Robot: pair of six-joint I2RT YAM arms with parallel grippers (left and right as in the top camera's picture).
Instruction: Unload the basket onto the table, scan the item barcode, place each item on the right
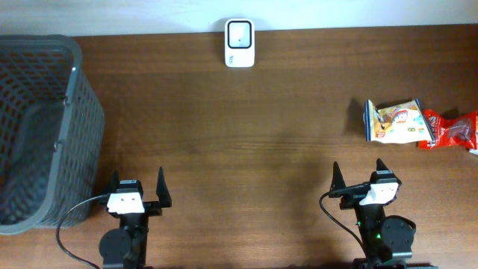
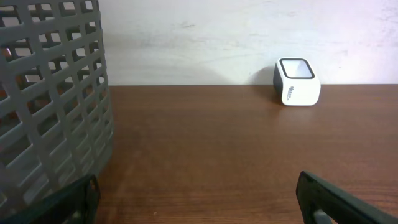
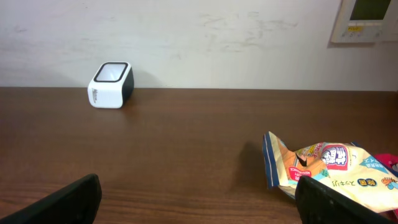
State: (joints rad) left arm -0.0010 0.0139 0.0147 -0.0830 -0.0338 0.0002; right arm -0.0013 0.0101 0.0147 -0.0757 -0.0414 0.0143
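Two packets [image 1: 394, 122] [image 1: 448, 129], one scanner [image 1: 240, 42], one basket [image 1: 71, 82]

A dark brown wooden table [image 3: 186, 143] runs back to a scuffed white wall [image 3: 217, 37]. At the far left, right against the wall, stands a small white scanner [image 3: 111, 84] with dark sides and a dark-framed window tilted upward on top. At the lower right lies a crinkled snack packet [image 3: 329, 168], blue along its left edge, yellow and orange on its face with printed lettering; its right end runs out of view. A pale wall panel [image 3: 369, 18] with a greenish screen sits in the top right corner. The right gripper [image 3: 198, 190] hangs well above bare wood, its two dark fingers [image 3: 71, 202] spread wide into the bottom corners, nothing between them, the right one overlapping the packet's lower edge in the view
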